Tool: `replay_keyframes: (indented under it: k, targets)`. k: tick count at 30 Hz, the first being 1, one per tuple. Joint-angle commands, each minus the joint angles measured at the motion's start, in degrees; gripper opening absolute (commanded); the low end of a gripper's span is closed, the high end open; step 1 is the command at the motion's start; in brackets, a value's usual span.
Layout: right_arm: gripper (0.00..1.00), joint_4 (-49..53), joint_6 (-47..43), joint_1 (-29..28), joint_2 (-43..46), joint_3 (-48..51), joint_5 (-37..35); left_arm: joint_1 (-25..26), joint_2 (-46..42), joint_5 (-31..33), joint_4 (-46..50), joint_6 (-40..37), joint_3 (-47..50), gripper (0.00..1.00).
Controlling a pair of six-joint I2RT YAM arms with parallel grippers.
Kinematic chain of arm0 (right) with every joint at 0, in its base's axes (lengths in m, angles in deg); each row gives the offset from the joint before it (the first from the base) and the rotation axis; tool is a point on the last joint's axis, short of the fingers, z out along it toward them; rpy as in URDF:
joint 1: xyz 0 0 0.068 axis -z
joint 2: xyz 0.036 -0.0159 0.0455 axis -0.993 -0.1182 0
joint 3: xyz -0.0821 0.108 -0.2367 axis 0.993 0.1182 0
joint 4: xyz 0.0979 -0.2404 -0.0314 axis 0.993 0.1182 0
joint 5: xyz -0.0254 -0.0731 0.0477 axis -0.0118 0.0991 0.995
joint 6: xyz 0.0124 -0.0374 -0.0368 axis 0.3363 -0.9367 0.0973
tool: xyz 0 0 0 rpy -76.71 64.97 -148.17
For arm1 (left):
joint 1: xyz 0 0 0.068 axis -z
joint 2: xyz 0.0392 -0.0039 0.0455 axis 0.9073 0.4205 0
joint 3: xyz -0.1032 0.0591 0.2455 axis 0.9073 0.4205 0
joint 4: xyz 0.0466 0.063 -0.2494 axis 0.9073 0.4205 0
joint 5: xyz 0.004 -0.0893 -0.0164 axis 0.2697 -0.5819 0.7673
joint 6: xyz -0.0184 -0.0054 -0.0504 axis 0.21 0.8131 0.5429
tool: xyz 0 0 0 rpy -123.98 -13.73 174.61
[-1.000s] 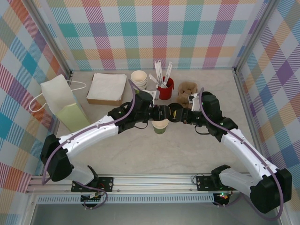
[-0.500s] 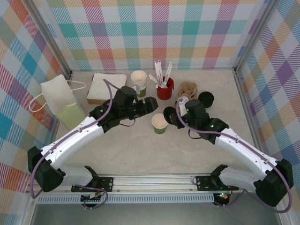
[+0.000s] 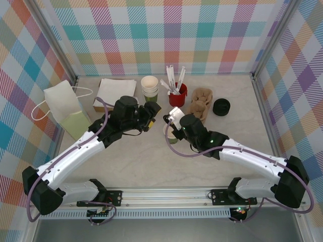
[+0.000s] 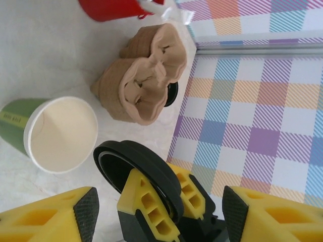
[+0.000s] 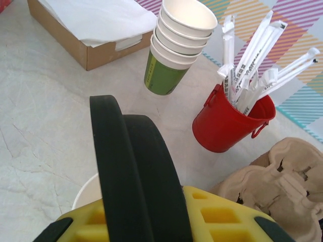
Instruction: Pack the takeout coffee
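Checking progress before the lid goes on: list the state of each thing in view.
single cup: upright, lidless, empty.
black lid: clamped edge-on in right fingers, off the cup.
left fingers: open, holding nothing.
cup stack: nested, upright.
red cup: upright, full of sticks.
paper bag: standing upright.

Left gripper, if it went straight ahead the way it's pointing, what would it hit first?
Most likely the black lid, clamped in the right gripper directly ahead of the left gripper. The open green cup sits off to the side; depth is unclear.
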Motion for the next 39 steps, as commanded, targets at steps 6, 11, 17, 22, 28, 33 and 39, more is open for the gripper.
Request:
replay_keyframes:
  k: [6, 11, 17, 22, 28, 33, 39]
  targets:
    - [0.17, -2.98, -1.94, -2.65, -1.01, -3.05, -2.49, -0.37, 1.83, -4.62, -6.38, 6.76, 0.73, 0.66]
    - [0.17, -3.52, -1.12, -3.07, -0.99, -3.32, -2.46, -0.16, 3.01, -5.82, -7.09, 7.41, 0.95, 0.61]
    - [0.17, -3.73, -0.75, -3.17, -1.04, -3.62, -2.24, 0.01, 4.08, -6.42, -8.1, 7.47, 1.09, 0.51]
    - [0.18, -3.72, -0.51, -3.2, -0.95, -3.6, -1.92, 0.11, 5.05, -6.88, -8.67, 7.77, 1.11, 0.43]
    - [0.19, -3.24, -0.16, -3.21, -0.75, -3.43, -1.6, 0.19, 5.56, -7.37, -9.41, 7.43, 1.17, 0.3]
    - [0.26, -1.7, 0.67, -3.15, 0.43, -2.78, -0.61, 0.2, 6.31, -8.37, -9.33, 4.66, 0.34, 0.14]
    - [0.4, 1.51, 3.05, -1.97, 3.61, -0.95, 3.48, 0.07, 6.82, -9.56, -8.78, 0.75, -0.24, 0.02]
